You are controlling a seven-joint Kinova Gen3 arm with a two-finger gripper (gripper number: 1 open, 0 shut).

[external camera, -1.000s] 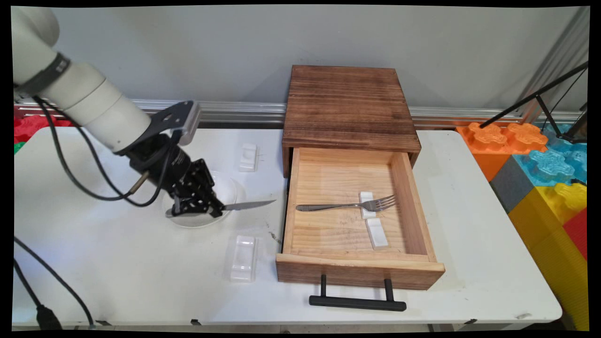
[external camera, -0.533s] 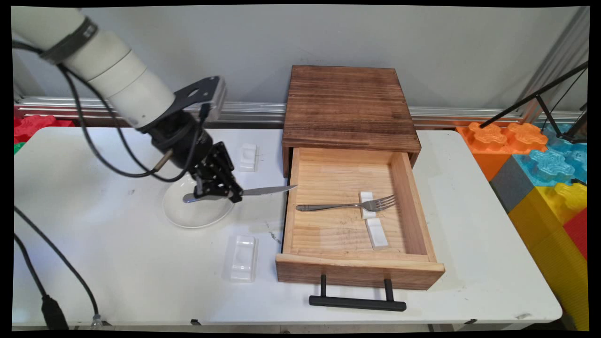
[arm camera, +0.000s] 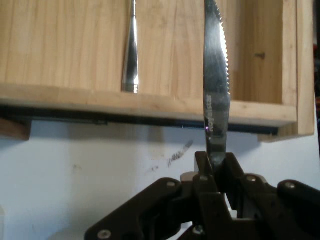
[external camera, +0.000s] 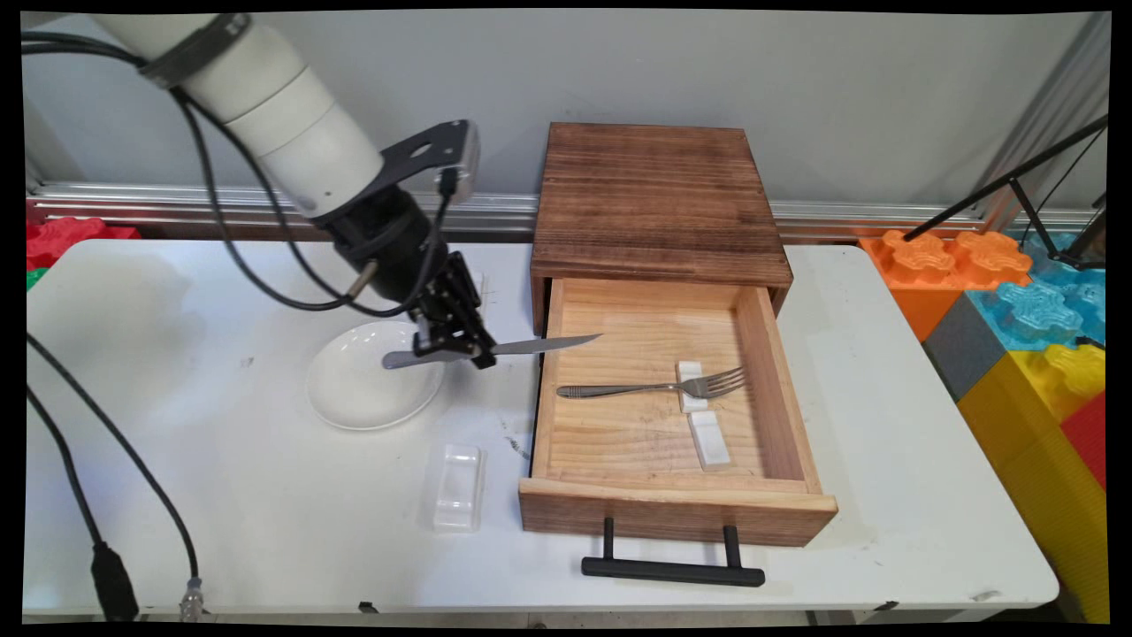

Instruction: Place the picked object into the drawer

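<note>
Item 1, gripper (external camera: 458,345): I read the fingers (arm camera: 202,172) as clenched tight on a table knife (external camera: 495,349), pinching it about where handle meets blade. The two pads meet on the metal with no gap visible on either side in the hand view.

Item 2, knife: held in the air, clear of the table (external camera: 265,522), nearly level. Its long axis runs left to right across the main view. The blade tip points right and reaches over the left wall of the open drawer (external camera: 541,389); the handle end points left, above the right part of the white dish (external camera: 354,398). In the hand view the serrated edge (arm camera: 226,60) faces that picture's right, and the blade bears faint lettering I cannot read.

Item 3, drawer: pulled out of the dark wooden cabinet (external camera: 659,195), black bar handle (external camera: 672,566) toward the camera. Inside lie a fork (external camera: 654,387), tines to the right and resting on a white rest (external camera: 690,385), and a second white rest (external camera: 710,440) just in front of it.

Item 4, table surface: a white rest (external camera: 457,487) lies near the drawer's front left corner.

Item 5, obscured: the gripper partly covers another white piece behind it near the cabinet, which I cannot make out. In the hand view only the end of the fork's handle (arm camera: 131,55) shows; the knife's tip is cut off at the top edge.
</note>
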